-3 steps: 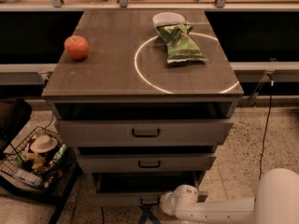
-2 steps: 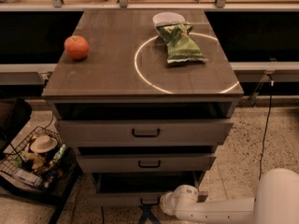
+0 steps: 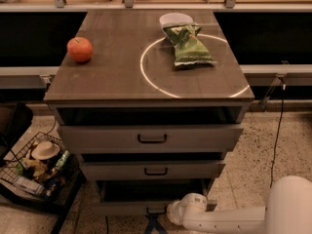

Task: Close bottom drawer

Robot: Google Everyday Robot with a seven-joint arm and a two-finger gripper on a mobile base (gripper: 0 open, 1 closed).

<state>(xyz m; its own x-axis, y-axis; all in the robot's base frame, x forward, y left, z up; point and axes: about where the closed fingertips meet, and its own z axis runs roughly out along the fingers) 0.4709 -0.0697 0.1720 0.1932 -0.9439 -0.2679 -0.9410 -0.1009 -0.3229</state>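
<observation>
The bottom drawer is the lowest of three grey-brown drawers and stands pulled out, its dark inside showing. Its small black handle sits at the front's lower middle. My white arm reaches in from the lower right. The gripper is at the bottom edge just to the right of the handle, mostly cut off by the frame.
The top drawer and middle drawer stand slightly out. On the cabinet top lie an apple, a green chip bag and a white bowl. A wire basket of items stands on the floor at left.
</observation>
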